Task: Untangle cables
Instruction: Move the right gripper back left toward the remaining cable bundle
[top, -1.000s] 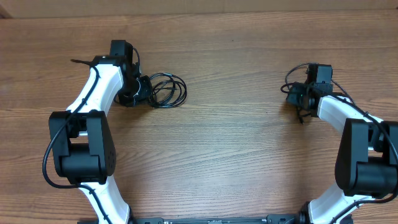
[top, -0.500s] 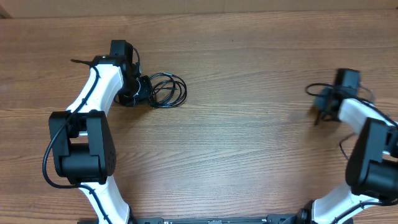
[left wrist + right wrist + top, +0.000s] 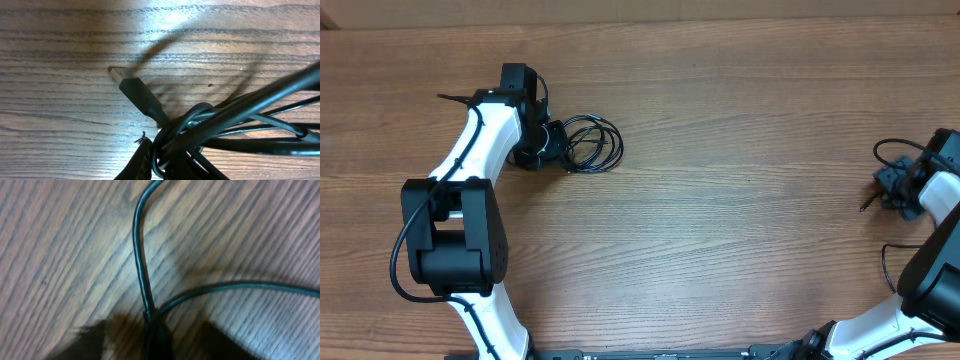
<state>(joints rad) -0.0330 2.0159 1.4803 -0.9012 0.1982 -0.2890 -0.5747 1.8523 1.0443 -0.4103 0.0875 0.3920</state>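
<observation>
Cable coil (image 3: 592, 146) lies on the wood table (image 3: 720, 250), left of centre and near the far side. It is a few thin black loops laid one over another. In the overhead view the left gripper (image 3: 552, 147) is at the coil's left edge and touches it. The second cable (image 3: 892, 149) is well apart from the coil, at the right edge of the table. It lies beside the right gripper (image 3: 894, 190), and one short end points out to the left and down.

Left wrist view: the coil (image 3: 225, 125) fills the lower right, w/ many strands crossing and running into the bottom of the frame under the camera. The left gripper's jaws are together on these strands. One flat plug (image 3: 134, 89) w/ a metal tip sticks out to the upper left, just over the table.

Right wrist view: blurred. The second cable (image 3: 140, 255) shows 2 strands, one going up and one curving right. They meet in a dark lump at bottom centre. The right jaws are apart.
</observation>
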